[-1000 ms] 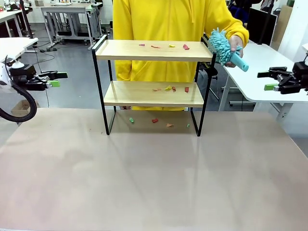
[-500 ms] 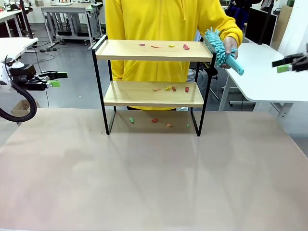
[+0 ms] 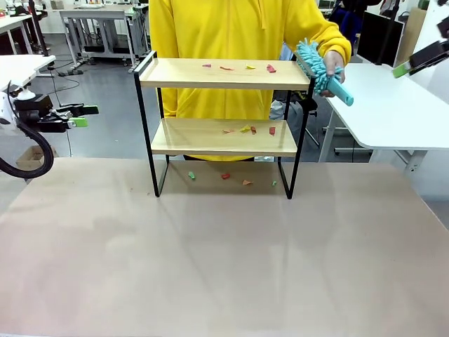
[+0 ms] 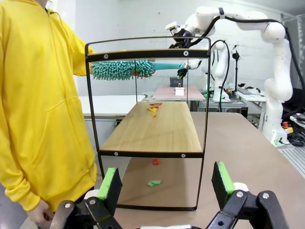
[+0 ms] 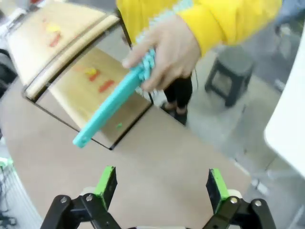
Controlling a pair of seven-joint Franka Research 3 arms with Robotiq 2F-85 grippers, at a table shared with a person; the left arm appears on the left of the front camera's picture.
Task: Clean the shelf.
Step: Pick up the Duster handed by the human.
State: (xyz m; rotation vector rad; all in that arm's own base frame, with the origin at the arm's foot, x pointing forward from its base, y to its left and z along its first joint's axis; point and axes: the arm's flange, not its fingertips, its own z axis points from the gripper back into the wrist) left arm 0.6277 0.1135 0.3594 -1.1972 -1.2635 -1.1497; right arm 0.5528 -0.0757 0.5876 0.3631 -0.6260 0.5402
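The shelf (image 3: 224, 74) stands at the table's far side, two light boards in a black frame. Red, yellow and green scraps (image 3: 247, 67) lie on both boards and on the table beneath. A person in a yellow hoodie holds a teal fluffy duster (image 3: 319, 67) at the top board's right end. My left gripper (image 3: 88, 114) hovers open off the table's left side, level with the lower board. My right gripper (image 3: 407, 67) is raised at the upper right, open. From the left wrist, the shelf (image 4: 152, 129) is seen end-on beyond open fingers (image 4: 167, 183). My right gripper (image 5: 162, 183) looks down on the duster's handle (image 5: 112, 107).
The beige table (image 3: 224, 260) stretches bare in front of the shelf. A white table (image 3: 393, 105) stands to the right behind it, another (image 3: 17, 67) at the left. A black cable (image 3: 35, 151) loops below my left arm.
My right gripper has risen and swung up toward the picture's top right. The person has drawn the duster a little left, up to the top board's end. The left arm has not moved.
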